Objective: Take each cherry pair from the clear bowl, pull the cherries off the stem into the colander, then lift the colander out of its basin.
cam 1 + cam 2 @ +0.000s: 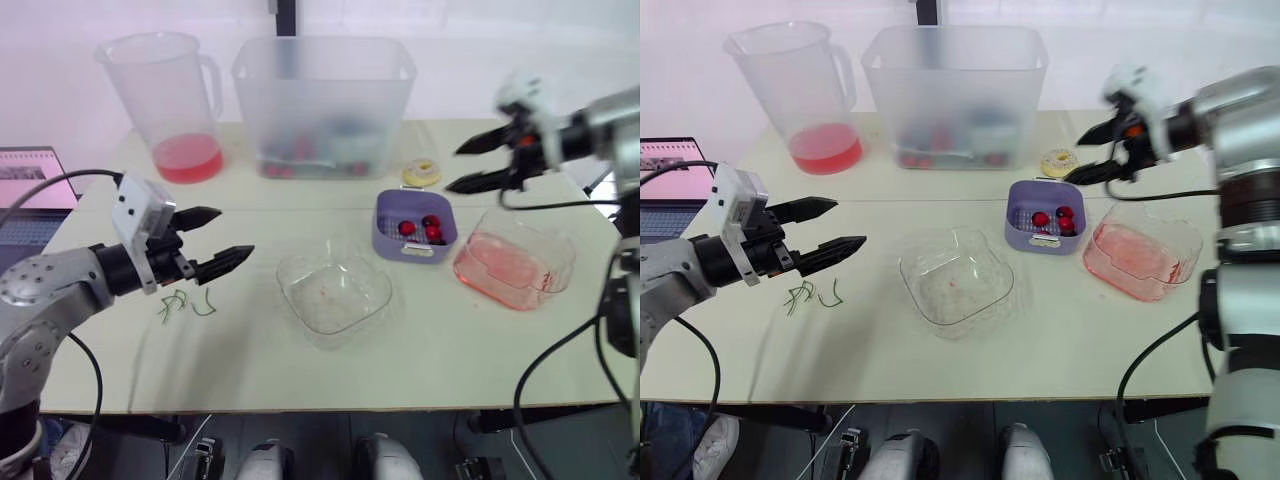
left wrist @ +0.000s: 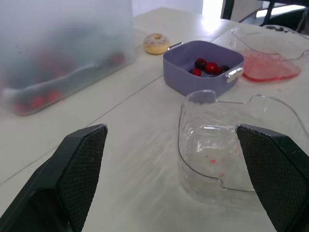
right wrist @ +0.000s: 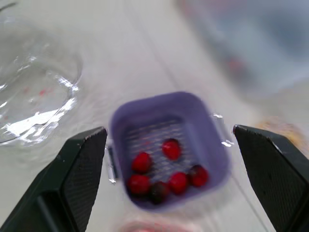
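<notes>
The clear bowl (image 1: 333,290) stands mid-table, holding nothing but a few red specks. To its right and further back is the purple colander (image 1: 415,223), with several red cherries (image 1: 420,228) on its grid floor. Loose green stems (image 1: 185,303) lie on the table to the bowl's left. My left gripper (image 1: 236,233) hovers open above those stems, pointing toward the bowl, with nothing between its fingers (image 2: 77,179). My right gripper (image 1: 453,168) is raised and open, above and behind the colander (image 3: 203,111), also holding nothing.
A clear basin (image 1: 513,262) with pink liquid sits right of the colander. At the back stand a pitcher (image 1: 175,105) with red liquid, a large frosted tub (image 1: 322,105) and a small doughnut-like ring (image 1: 421,172). A laptop (image 1: 30,185) is at far left.
</notes>
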You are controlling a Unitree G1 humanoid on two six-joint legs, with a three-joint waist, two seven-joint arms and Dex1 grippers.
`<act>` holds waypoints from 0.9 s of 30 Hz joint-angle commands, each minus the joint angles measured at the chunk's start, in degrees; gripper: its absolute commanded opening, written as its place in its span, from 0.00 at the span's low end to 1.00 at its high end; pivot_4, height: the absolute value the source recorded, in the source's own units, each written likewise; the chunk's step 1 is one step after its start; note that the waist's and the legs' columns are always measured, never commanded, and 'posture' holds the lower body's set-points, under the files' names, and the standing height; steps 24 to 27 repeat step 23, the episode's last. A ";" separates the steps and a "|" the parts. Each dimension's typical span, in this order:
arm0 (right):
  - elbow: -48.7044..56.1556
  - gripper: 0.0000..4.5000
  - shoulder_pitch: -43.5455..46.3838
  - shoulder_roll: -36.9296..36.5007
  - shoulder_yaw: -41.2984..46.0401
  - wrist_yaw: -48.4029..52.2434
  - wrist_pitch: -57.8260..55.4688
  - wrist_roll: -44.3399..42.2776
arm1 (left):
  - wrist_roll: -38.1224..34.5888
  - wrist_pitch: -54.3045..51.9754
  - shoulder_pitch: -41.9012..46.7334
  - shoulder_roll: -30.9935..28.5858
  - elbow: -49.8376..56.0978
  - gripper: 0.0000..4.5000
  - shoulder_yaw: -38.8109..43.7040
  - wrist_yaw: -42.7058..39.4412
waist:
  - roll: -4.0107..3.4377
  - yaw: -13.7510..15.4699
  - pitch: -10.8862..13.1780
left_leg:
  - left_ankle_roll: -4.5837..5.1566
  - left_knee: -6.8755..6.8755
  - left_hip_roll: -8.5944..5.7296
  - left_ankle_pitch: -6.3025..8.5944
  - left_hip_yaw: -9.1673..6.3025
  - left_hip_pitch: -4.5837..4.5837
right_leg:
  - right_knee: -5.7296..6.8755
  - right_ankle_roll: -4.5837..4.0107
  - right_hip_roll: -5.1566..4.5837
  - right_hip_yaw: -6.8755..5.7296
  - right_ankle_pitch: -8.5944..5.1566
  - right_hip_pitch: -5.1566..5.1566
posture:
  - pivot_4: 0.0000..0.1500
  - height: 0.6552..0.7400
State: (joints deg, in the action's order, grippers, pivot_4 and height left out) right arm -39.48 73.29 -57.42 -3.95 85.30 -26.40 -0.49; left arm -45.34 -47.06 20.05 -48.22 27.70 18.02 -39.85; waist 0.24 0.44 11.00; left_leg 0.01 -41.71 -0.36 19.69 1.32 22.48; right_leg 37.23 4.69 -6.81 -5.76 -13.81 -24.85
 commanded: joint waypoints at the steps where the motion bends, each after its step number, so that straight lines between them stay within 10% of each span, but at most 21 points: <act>1: 2.17 0.99 -6.07 -4.45 8.72 -4.46 1.90 -4.40 | 6.35 6.05 -1.80 -3.96 -2.60 1.00 -3.28 -5.25 | -0.04 0.02 0.02 | 0.00 -0.01 0.00 0.00 0.05 -0.02 | 0.00 0.00 -0.01 0.00 0.00 0.01 | 1.00 0.39; 14: 19.86 0.99 -52.36 -5.70 42.19 -16.84 4.37 -16.61 | 10.44 14.30 -1.27 -4.58 -21.37 1.00 -2.27 -14.81 | -0.24 0.12 0.01 | -0.02 0.16 0.10 -0.03 0.25 -0.19 | 0.14 0.00 0.01 0.11 0.00 -0.05 | 1.00 0.39; 27: 28.27 0.99 -62.01 -1.91 45.02 -22.04 3.27 -21.22 | 10.58 13.50 -0.31 -4.99 -22.25 1.00 -2.89 -16.93 | -0.26 0.18 0.01 | -0.01 0.14 0.07 -0.02 0.20 -0.21 | 0.16 0.01 0.00 0.16 0.00 -0.03 | 1.00 0.39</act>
